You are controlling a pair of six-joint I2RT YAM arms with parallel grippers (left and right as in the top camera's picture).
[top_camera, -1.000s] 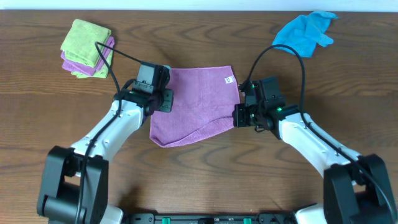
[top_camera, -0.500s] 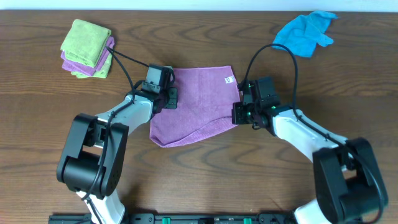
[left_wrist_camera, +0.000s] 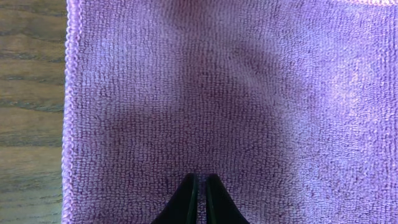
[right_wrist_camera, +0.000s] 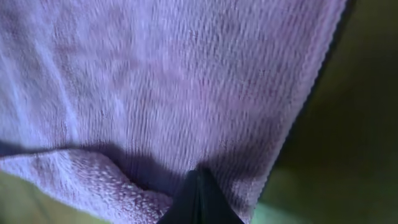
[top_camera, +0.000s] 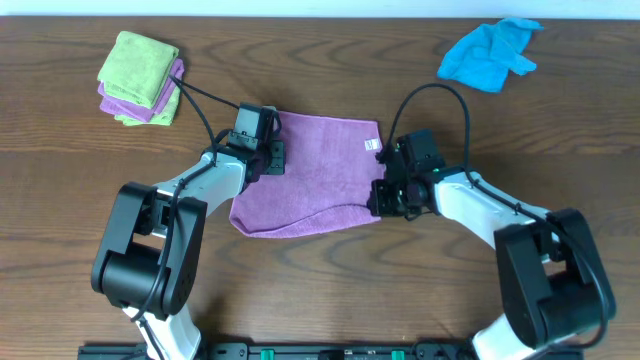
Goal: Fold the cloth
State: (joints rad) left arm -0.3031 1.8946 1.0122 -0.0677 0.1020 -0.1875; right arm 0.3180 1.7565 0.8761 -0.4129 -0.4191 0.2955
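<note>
A purple cloth (top_camera: 310, 170) with a small white tag lies flat in the middle of the wooden table. Its front edge is doubled over into a thick fold. My left gripper (top_camera: 262, 155) rests on the cloth's left edge, fingers shut, tips (left_wrist_camera: 199, 186) lying on flat purple terry (left_wrist_camera: 217, 93). My right gripper (top_camera: 383, 197) is at the cloth's front right corner. In the right wrist view its fingers (right_wrist_camera: 199, 180) are shut on the cloth (right_wrist_camera: 155, 81), which hangs slightly raised there with a rolled fold at lower left.
A stack of folded green and purple cloths (top_camera: 140, 78) sits at the back left. A crumpled blue cloth (top_camera: 487, 52) lies at the back right. Bare wooden table (top_camera: 560, 130) surrounds the cloth.
My right gripper has drawn the cloth's right corner toward the front, so the slanted front edge is now nearly straight. The cloth's front left corner shifted left. The left gripper moved down.
</note>
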